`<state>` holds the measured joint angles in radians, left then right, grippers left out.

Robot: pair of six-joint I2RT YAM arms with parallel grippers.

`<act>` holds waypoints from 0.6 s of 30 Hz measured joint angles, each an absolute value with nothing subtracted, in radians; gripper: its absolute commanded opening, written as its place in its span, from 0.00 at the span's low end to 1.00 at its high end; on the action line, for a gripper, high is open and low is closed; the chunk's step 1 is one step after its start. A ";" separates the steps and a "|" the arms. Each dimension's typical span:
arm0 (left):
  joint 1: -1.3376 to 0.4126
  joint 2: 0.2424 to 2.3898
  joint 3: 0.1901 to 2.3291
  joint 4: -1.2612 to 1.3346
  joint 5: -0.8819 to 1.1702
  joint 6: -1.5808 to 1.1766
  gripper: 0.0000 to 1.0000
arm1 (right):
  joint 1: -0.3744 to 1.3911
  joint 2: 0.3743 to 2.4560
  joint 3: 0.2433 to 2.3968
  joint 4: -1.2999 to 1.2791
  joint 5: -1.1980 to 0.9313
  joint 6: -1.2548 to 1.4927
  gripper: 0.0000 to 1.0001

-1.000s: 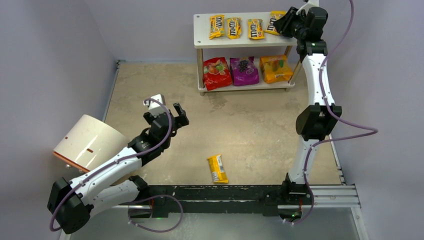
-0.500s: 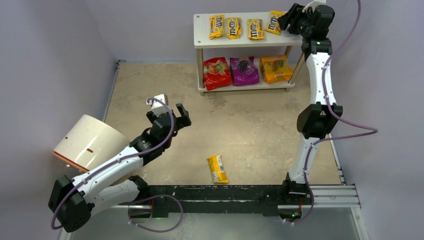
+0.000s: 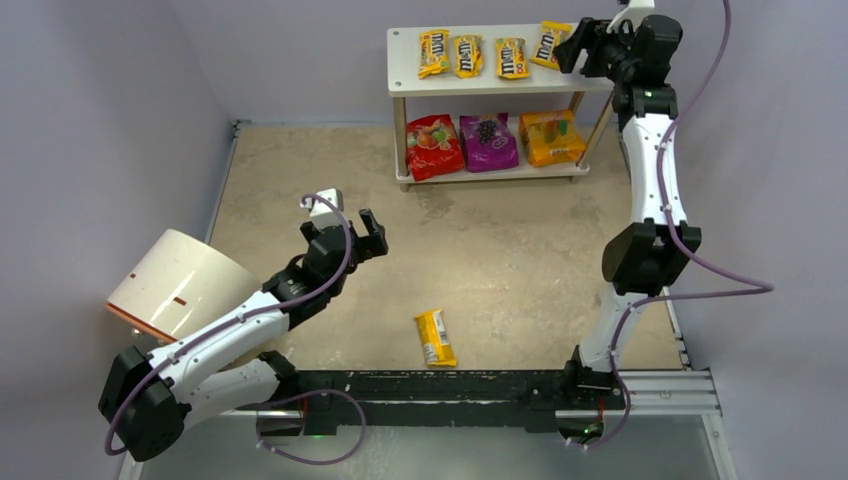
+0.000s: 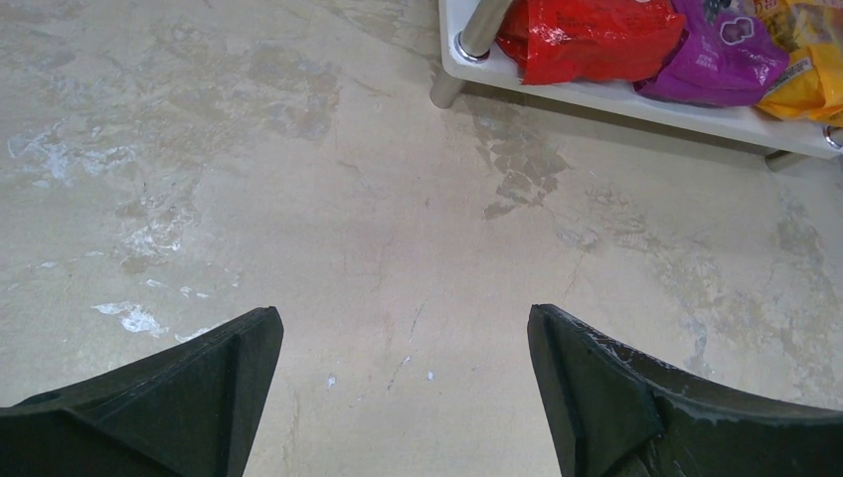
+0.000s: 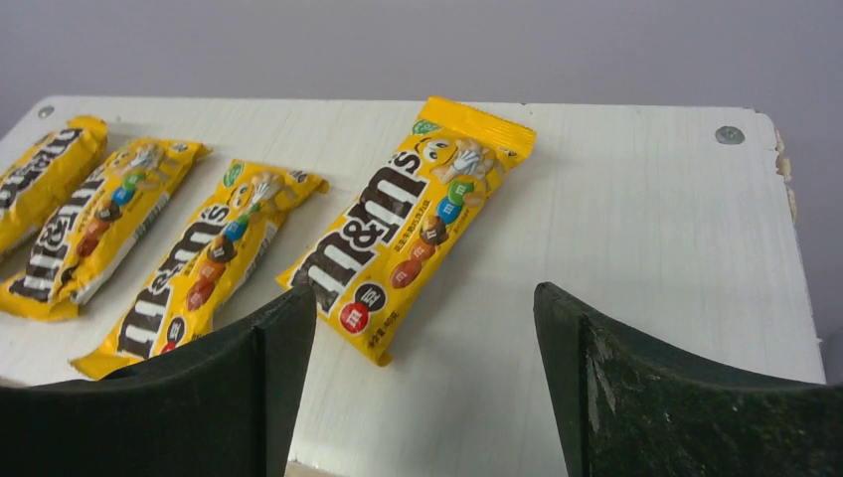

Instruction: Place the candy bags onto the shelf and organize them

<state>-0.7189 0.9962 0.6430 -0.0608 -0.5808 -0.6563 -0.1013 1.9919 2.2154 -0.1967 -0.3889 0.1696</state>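
The white two-tier shelf (image 3: 402, 72) stands at the back. Several yellow M&M's packets lie in a row on its top tier; the rightmost packet (image 3: 548, 44) (image 5: 408, 224) lies slanted just ahead of my right gripper (image 3: 578, 45) (image 5: 420, 293), which is open and holds nothing. On the lower tier sit a red pouch (image 3: 434, 146) (image 4: 587, 35), a purple pouch (image 3: 488, 141) (image 4: 721, 60) and an orange pouch (image 3: 551, 137) (image 4: 810, 70). One more yellow packet (image 3: 435, 337) lies on the floor near the front. My left gripper (image 3: 362, 232) (image 4: 403, 313) hangs open over bare floor.
A white cylinder with an orange rim (image 3: 180, 283) lies on its side at the left, beside my left arm. Purple walls close in the back and both sides. The black rail (image 3: 450, 385) runs along the near edge.
My right gripper has opened, let go of the rightmost yellow packet on the top tier and drawn back to the right. My left gripper has drifted slightly right and forward.
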 measured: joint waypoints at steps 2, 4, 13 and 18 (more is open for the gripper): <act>-0.719 0.995 0.642 -0.060 -0.577 -0.656 1.00 | -0.100 1.967 2.192 -0.210 -0.395 0.125 0.81; -0.719 0.994 0.641 -0.060 -0.574 -0.656 1.00 | -0.097 1.960 2.191 -0.223 -0.403 0.088 0.80; -0.719 0.994 0.641 -0.052 -0.561 -0.656 1.00 | -0.078 2.004 2.233 -0.286 -0.403 -0.022 0.71; -0.719 0.994 0.641 -0.048 -0.558 -0.649 1.00 | -0.070 2.028 2.246 -0.295 -0.383 -0.054 0.67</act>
<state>-0.7189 0.9943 0.6411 -0.0479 -0.5583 -0.6495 -0.0700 2.0281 2.2456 -0.2955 -0.3828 -0.0540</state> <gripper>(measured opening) 0.996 0.678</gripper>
